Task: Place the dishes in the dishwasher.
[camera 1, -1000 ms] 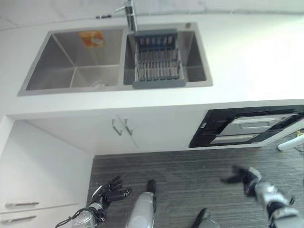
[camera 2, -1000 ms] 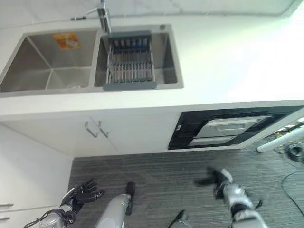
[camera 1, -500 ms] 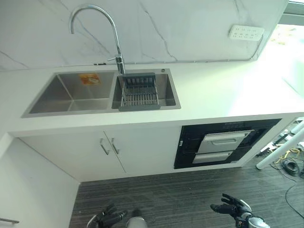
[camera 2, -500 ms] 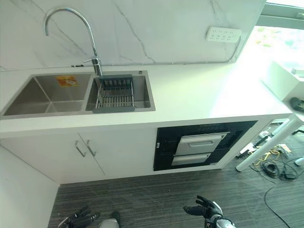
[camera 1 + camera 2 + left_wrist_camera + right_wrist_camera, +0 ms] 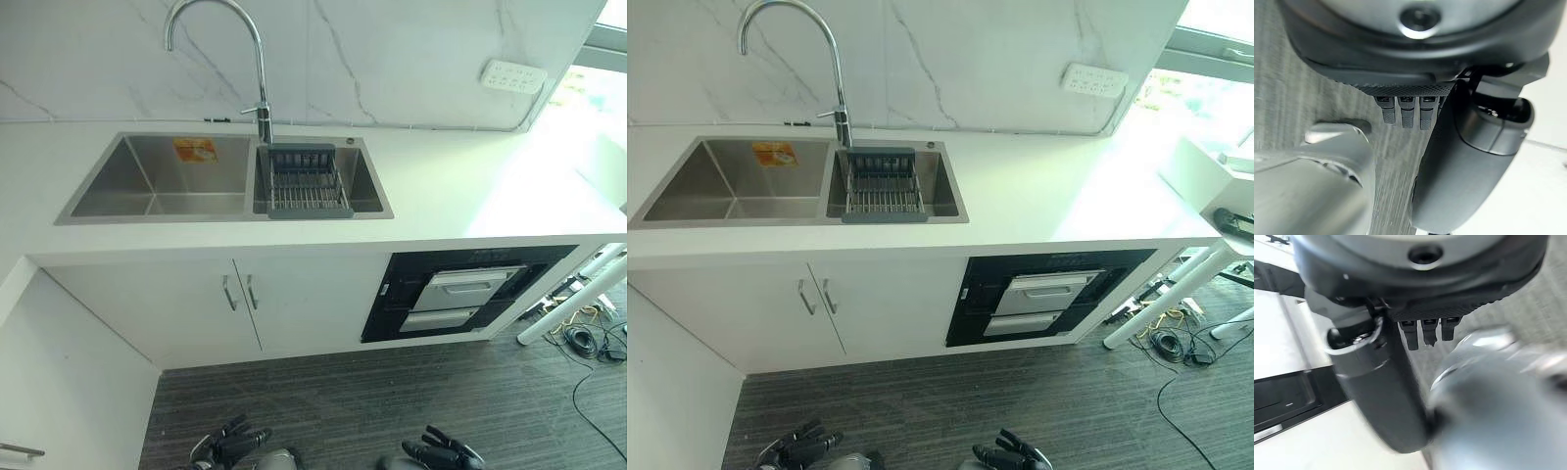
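The dishwasher, a black front with silver drawer fronts, sits shut under the white counter at the right. A grey dish rack rests in the right basin of the steel sink; I make out no dishes in it. My left hand hangs low over the grey floor with spread, straight fingers, holding nothing. My right hand is equally low, below the dishwasher, open and empty, its thumb standing out.
A tall curved faucet rises behind the sink. White cupboard doors with two handles stand under the sink. A white cabinet juts out at the left. A white table leg and floor cables lie at the right.
The camera has tilted up and shifted, bringing the wall and whole faucet into view. Both hands now show lower in the picture and stay open; the right one sits further left.
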Robot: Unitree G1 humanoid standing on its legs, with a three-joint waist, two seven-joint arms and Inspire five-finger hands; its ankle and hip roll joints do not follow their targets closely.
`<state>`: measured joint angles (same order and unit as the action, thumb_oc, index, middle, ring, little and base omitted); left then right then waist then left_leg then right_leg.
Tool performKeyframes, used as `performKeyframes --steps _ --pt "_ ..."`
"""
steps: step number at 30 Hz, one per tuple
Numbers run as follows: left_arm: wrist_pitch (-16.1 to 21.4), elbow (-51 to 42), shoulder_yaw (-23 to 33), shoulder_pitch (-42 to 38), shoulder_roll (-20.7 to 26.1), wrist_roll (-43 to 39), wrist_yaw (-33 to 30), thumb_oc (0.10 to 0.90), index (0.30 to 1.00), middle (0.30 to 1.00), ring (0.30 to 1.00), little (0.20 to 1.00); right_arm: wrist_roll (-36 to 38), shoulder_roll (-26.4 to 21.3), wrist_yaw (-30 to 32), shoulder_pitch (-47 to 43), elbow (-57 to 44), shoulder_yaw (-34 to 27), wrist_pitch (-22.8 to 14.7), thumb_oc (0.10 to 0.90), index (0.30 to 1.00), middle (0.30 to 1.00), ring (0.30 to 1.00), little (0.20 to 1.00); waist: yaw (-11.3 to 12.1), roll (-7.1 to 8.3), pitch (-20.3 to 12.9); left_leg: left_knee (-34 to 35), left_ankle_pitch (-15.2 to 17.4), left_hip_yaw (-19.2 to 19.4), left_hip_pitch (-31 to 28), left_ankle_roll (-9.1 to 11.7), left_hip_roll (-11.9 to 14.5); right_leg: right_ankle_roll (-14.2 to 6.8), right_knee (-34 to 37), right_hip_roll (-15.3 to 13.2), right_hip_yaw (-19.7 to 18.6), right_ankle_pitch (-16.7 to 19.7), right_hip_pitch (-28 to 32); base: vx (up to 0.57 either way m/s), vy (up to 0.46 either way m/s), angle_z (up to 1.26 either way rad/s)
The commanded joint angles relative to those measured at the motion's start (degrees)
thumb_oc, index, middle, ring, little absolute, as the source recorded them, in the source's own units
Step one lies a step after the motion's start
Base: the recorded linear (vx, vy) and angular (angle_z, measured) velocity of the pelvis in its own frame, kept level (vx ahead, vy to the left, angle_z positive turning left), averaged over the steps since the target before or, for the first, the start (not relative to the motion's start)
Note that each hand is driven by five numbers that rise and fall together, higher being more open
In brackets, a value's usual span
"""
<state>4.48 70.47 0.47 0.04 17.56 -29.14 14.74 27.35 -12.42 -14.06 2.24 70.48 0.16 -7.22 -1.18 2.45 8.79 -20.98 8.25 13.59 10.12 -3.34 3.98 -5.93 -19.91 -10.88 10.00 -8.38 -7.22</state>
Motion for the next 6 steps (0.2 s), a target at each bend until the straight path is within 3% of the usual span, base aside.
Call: performKeyframes --steps 1,6 --pt "4.1 -2.8 0.9 -0.6 0.2 -4.1 0.7 0.8 0.9 0.9 0.9 0.9 2.8 -3.9 -0.8 -3.0 -0.8 -2.4 -0.8 0.8 0.9 0.9 0.9 0.9 1.2 -1.82 -0.8 3.8 6.1 -1.2 -7.2 4.4 1.7 -1.5 2.7 0.4 3.6 -0.6 3.2 0.03 -0.09 0.08" --pt "3.1 -1.0 1.3 0.0 -1.7 -7.2 3.3 0.8 0.9 0.9 0.9 0.9 1.3 -4.1 0.0 -2.4 -0.8 -2.1 -2.3 0.8 0.9 0.9 0.9 0.9 1.4 -2.22 -2.2 3.8 6.1 0.2 -8.4 5.7 3.0 -0.7 2.7 0.6 5.0 -2.5 5.1 0.04 -0.043 0.13"
